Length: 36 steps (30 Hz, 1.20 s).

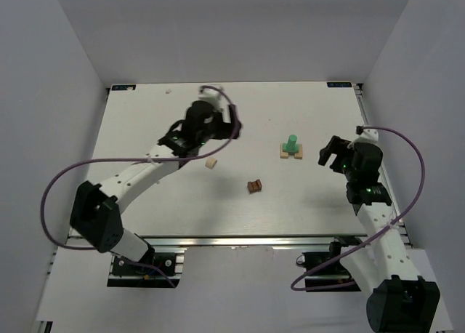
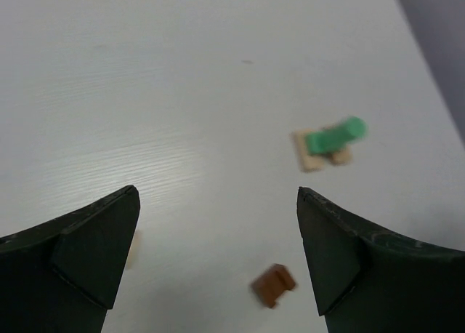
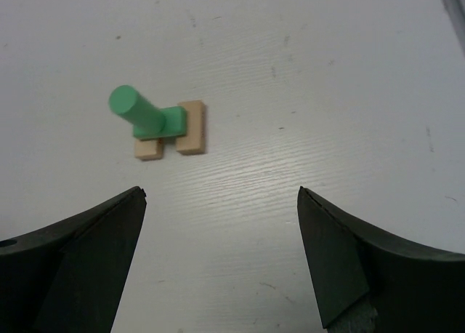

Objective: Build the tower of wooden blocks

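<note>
The left gripper [image 2: 218, 193] hangs over the left-centre part of the white table [image 1: 145, 115]. Its jaws stand wide apart and nothing is between them.

A loose pale tan block [image 1: 211, 163] lies on the table just beside this gripper, on its near side. In the left wrist view only a sliver of it shows, past the edge of the left finger [image 2: 87, 253].

To the right of it and slightly nearer the arm bases lies the dark brown block [image 1: 253, 186]. It is a small piece with a notch cut in one face. It lies alone and touches nothing else.

Further right, well apart from both loose pieces, stands the partly built wood block tower [image 1: 291, 147]. Its base is two pale tan blocks, a longer one [image 3: 192, 127] and one that shows shorter [image 3: 148, 149], set side by side with a gap between them. A flat mint green block [image 3: 168, 122] lies across both and bridges the gap. A mint green cylinder [image 3: 131, 106] stands on end on this flat block.

The right gripper [image 3: 221, 191] sits to the right of the tower, near it but not touching, and faces it. Its jaws are spread wide and are empty. The tower lies ahead of the fingertips, left of their centre line.
</note>
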Each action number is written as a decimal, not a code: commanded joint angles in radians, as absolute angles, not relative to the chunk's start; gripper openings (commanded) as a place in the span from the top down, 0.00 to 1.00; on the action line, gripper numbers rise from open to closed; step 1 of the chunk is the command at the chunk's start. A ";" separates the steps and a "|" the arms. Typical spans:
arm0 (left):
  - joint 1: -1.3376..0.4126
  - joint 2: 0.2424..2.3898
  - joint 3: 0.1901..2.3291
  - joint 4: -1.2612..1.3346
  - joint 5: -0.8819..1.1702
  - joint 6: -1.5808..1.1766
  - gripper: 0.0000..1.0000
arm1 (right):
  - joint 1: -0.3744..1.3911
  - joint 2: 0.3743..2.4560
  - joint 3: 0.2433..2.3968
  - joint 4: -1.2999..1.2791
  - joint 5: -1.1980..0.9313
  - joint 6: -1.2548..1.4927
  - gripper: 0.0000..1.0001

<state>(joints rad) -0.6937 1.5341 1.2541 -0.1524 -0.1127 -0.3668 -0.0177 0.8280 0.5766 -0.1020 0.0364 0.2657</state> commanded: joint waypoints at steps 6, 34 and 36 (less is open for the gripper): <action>-0.503 1.364 0.941 -0.253 -0.308 -0.534 0.02 | 0.487 0.971 0.781 -0.153 0.224 0.132 0.11; -0.345 1.226 0.707 -0.158 -0.195 -0.558 0.02 | 0.907 1.528 1.017 -0.356 0.364 0.271 0.11; -0.345 1.229 0.706 -0.158 -0.195 -0.557 0.02 | 0.905 1.523 1.011 -0.345 0.356 0.275 0.11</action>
